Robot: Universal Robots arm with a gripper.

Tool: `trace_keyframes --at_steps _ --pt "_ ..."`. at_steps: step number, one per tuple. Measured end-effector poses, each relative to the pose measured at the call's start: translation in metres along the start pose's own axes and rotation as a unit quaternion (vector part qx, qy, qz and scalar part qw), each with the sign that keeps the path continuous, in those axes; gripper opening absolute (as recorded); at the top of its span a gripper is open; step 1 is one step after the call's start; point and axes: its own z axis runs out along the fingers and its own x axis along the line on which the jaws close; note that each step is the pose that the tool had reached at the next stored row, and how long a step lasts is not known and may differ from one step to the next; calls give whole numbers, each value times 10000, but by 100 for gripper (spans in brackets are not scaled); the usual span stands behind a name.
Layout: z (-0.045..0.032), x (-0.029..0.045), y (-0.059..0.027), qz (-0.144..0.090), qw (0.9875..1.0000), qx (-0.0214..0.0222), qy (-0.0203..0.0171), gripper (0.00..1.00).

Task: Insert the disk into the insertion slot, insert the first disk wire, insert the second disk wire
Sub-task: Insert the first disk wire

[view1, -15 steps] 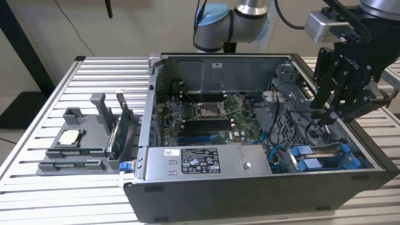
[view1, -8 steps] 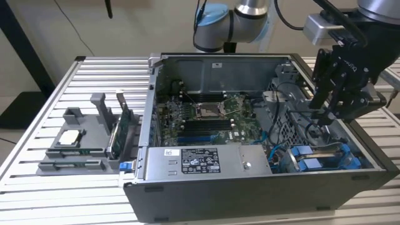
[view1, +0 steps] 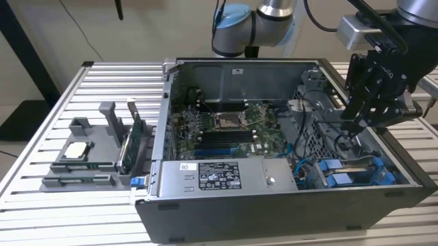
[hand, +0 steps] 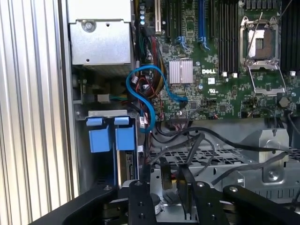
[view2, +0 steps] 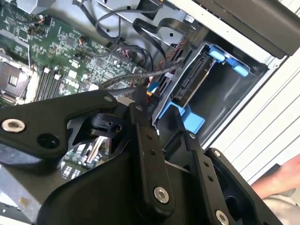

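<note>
Slatted table [view1: 102, 82], open case [view1: 274, 215]: disk [view2: 190, 79] sits in insertion slot [view2: 234, 89], near pincer [view1: 352, 125]; grip unclear.

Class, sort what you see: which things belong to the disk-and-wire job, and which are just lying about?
Job: disk, insertion slot, blue data cable, gripper.
Lying about: grey parts holder, power supply, motherboard.

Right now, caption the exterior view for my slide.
Gripper hangs over the open computer case, near the blue-railed insertion slot, on a slatted table.
</note>
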Motion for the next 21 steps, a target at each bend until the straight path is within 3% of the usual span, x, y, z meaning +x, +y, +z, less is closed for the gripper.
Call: trace_keyframes --at_steps 14,17,18,21 --pt "1 5 28 0 10000 -4 -20 38" --pt "1 5 33 1 10000 -4 -20 29" --pt "1 5 35 0 10000 -4 -20 22" --pt "2 5 39 1 10000 -4 -20 22"
